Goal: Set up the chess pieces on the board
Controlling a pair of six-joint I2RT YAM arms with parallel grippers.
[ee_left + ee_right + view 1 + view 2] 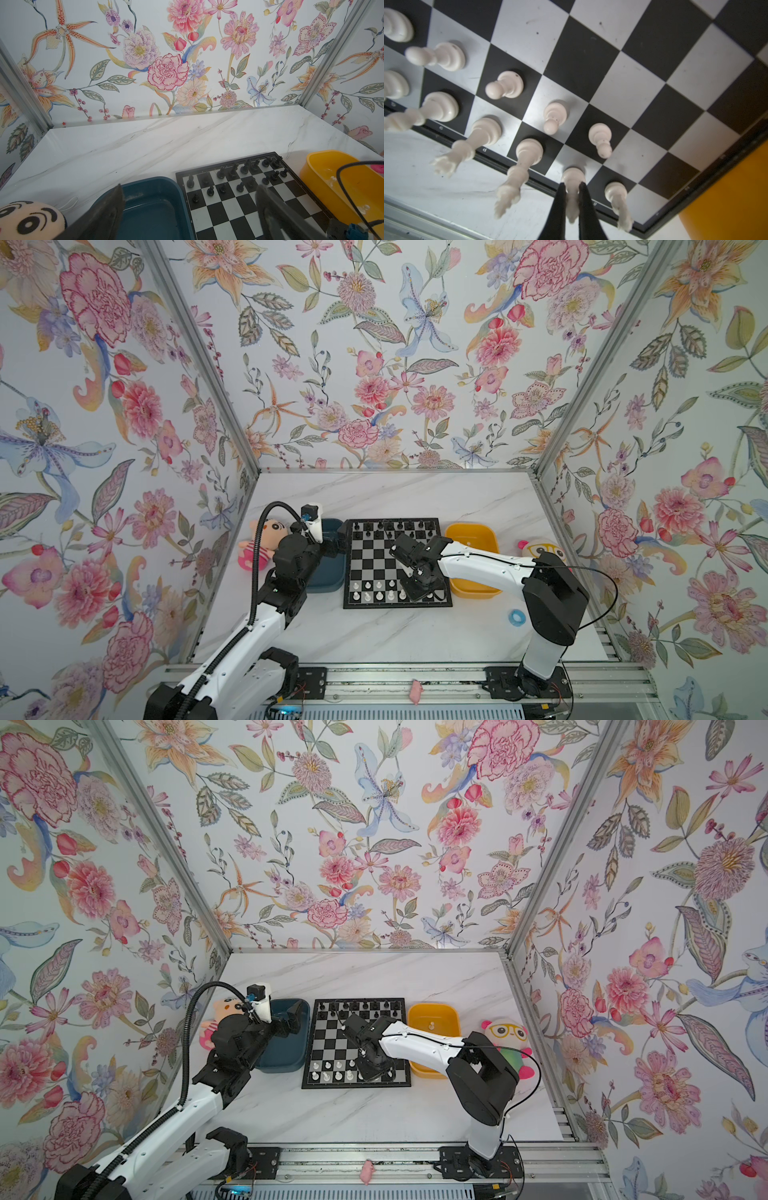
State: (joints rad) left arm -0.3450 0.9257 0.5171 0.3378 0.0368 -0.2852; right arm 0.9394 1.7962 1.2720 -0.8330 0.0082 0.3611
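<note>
The board (395,605) (353,1085) lies mid-table, with black chessmen (390,526) on its far rows and white chess pieces (379,596) (338,1075) standing on its two near rows. My right gripper (424,596) (572,188) points down at the near row. It is shut on a tall white piece (572,176) whose base rests on a light edge square. Other white pieces (506,87) stand beside it. My left gripper (336,537) (189,188) hangs open and holds nothing, over the dark teal tray (153,207) and the board's (218,209) left edge.
A yellow tray (473,591) (432,1071) sits right of the board with white pieces (431,1025) in it. Plush toys lie at the far left (257,543) and far right (509,1036). A blue ring (516,617) lies near the right arm's base.
</note>
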